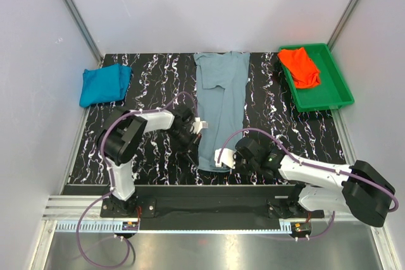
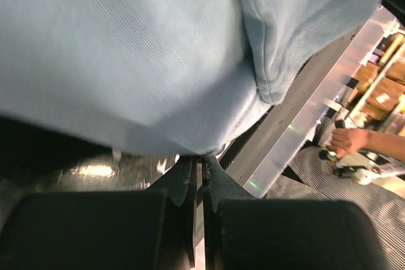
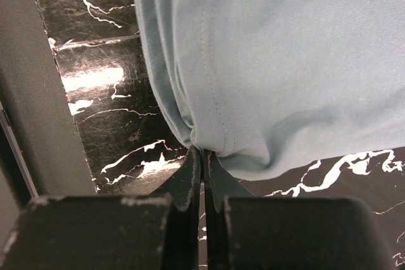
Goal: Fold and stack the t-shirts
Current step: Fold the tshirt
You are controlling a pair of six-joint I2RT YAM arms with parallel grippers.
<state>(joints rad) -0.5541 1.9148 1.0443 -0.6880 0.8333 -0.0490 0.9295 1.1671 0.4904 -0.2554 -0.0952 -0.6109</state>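
looking down from the top camera, i see the dusty grey-blue t-shirt point(image 1: 221, 102) lying as a long narrow strip down the middle of the black marbled table point(image 1: 152, 77), collar end at the far edge and hem toward the near edge. my left gripper point(image 1: 197, 127) sits at the strip's left edge, nearer the hem than the collar. its wrist view shows the two fingers pressed together with a pinch of grey-blue cloth caught at their tips. my right gripper point(image 1: 220, 158) is at the near hem, by its right corner. its own camera shows the fingers clamped on the stitched hem, with the cloth bunching just above the tips. the bright teal-blue t-shirt point(image 1: 104, 85) lies folded at the far left of the table, well apart from both arms. the orange-red t-shirt point(image 1: 300, 66) lies crumpled in the far end of the green plastic tray point(image 1: 326, 95) at the far right.
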